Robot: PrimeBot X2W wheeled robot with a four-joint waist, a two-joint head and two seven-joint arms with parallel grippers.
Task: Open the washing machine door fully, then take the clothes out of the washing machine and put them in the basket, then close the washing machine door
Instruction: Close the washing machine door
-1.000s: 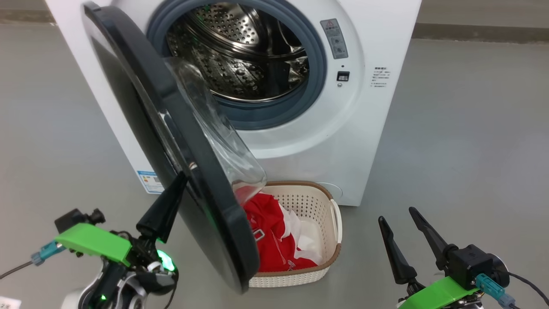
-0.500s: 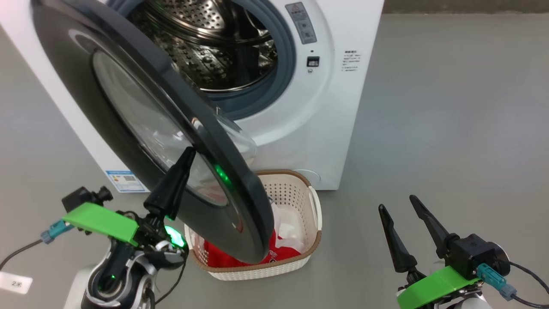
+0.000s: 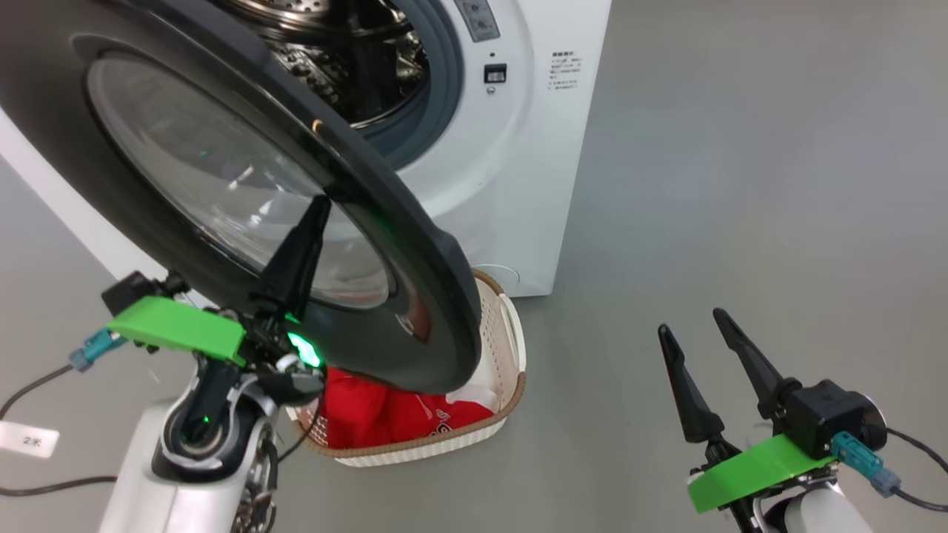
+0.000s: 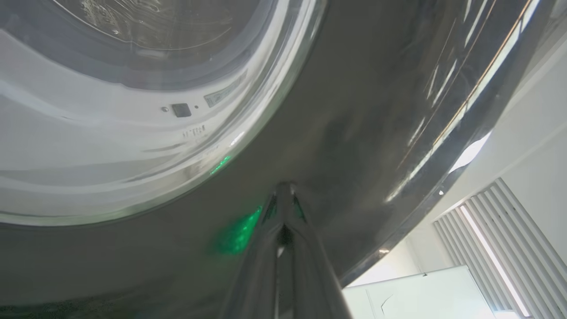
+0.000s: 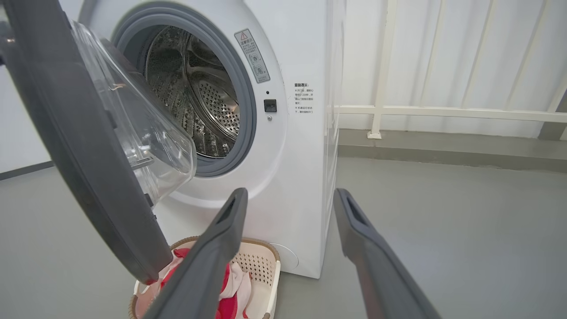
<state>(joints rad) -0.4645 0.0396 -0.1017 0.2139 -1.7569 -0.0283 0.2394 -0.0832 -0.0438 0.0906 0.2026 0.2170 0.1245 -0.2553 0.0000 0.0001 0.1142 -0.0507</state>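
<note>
In front of the white washing machine point(image 3: 518, 185), the round door point(image 3: 222, 170) stands partly swung. Its black ring and glass bowl hang over the basket point(image 3: 415, 451) on the floor point(image 3: 740, 185), where the red and white clothes point(image 3: 385, 418) lie heaped. The steel drum point(image 5: 208, 102) behind looks empty as far as we can see.

Our left tool point(image 3: 315, 215), clenched with nothing between its fingers, rests its joined tips against the glossy ring on the door's outer face. Our right tool point(image 3: 689, 322) hangs well apart to the right above bare floor, released, jaws spread.

We judge the clothes done and closing the door to be the step in hand. The risk we see is that two narrow tips on slick plastic may skid toward the glass or off the rim, leaving the door short of its latch. The door's lower edge also appears to pass close over the basket, where a raised fold of cloth or the rim could snag it.
</note>
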